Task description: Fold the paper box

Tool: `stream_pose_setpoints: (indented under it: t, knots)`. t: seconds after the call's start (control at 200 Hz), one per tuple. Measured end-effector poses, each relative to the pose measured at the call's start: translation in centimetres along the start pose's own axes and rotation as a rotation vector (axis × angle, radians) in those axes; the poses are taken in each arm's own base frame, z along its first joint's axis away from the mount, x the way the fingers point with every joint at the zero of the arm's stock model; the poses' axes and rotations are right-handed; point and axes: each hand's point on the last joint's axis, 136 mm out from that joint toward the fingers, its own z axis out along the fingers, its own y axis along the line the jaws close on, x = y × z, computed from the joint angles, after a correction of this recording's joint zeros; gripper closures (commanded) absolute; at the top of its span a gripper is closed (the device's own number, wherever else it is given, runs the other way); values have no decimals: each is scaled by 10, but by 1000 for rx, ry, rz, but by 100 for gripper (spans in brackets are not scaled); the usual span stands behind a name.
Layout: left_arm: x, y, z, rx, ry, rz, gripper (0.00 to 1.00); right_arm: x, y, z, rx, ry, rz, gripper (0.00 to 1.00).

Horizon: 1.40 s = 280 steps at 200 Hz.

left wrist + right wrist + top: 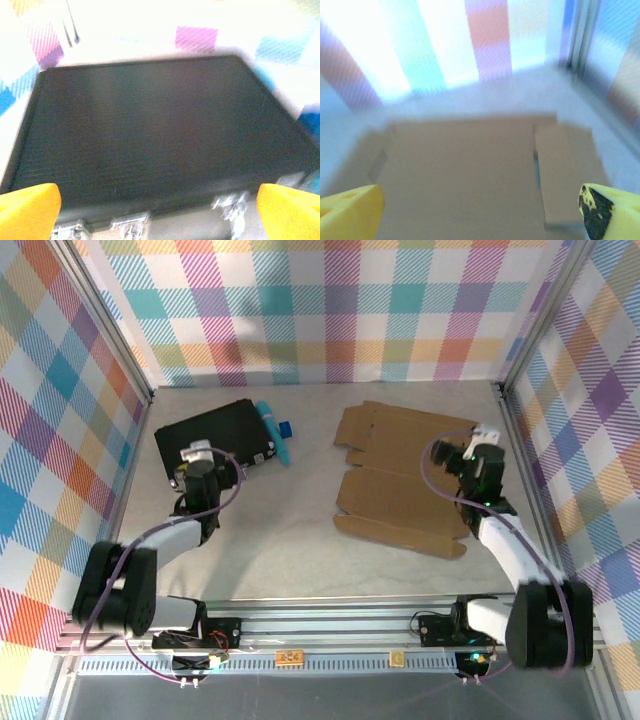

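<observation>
paper box (400, 475): flat, unfolded, on right half of desk (290, 520), long axis near-to-far | right hand (480, 215): open wide, empty, above box's right edge, box spreads to its left | left hand (160, 212): open, empty, above black case (150, 135), well apart | nearer: right hand

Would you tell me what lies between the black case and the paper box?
Top view: a teal tube and a small blue object lie beside the black case; beyond them, bare table up to the paper box.
</observation>
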Motion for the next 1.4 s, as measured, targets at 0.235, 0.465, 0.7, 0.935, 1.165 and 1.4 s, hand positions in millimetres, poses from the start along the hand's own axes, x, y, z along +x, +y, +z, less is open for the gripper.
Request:
stream_pose_setpoints:
  t: [0.235, 0.465, 0.7, 0.935, 1.165, 1.4]
  knots:
    - [-157, -38, -38, 88, 28, -665, 14, -153, 17, -76, -12, -159, 499, 1]
    - [-13, -160, -72, 239, 591, -724, 17, -55, 85, -36, -126, 350, 343, 24]
    - [136, -242, -161, 318, 1015, -658, 18, 87, 96, -28, -112, 830, 145, 26]
    - [192, -290, -177, 338, 1138, -800, 21, 157, 87, 13, -68, 1071, 164, 33]
    - [230, -317, -195, 333, 1223, -868, 22, 194, 90, 42, -65, 1195, 202, 44]
    - [232, -331, -194, 357, 1217, -936, 25, 225, 94, 38, -74, 1321, 245, 50]
